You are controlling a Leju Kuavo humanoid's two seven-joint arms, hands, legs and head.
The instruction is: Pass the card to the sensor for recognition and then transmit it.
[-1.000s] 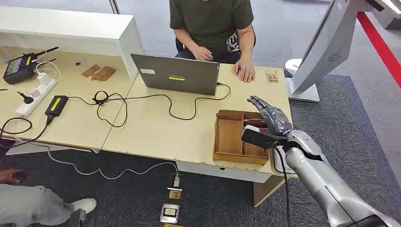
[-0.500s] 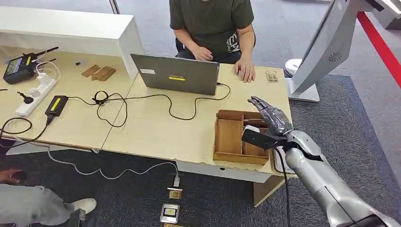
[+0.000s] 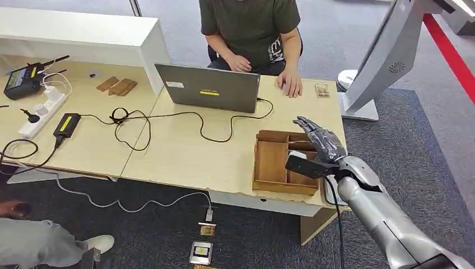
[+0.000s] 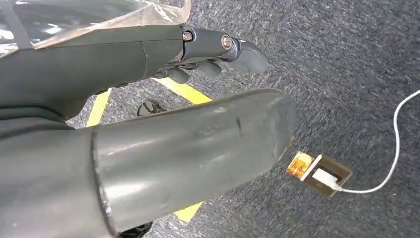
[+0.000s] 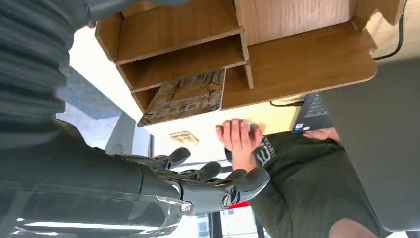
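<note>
A power strip [image 3: 42, 114] and a black adapter [image 3: 66, 124] are lying at the bench's [image 3: 179, 154] nine o'clock side, cables trailing toward the grey laptop [image 3: 208, 88] at twelve o'clock, where a person [image 3: 250, 28] is sitting with one hand flat on the wood. On the floor, a power socket [image 4: 326, 175] is sitting beside the hanging left hand [image 4: 148, 54], whose fingers [image 4: 245, 52] are open, grasping nothing. At four o'clock, the wooden organizer tray [image 3: 271, 162] is holding the card [image 5: 185, 96], leaning in a rear compartment. The right hand [image 3: 323, 140] is hovering over the tray's three o'clock edge, fingers [image 5: 242, 183] released and spread, apart from the card.
</note>
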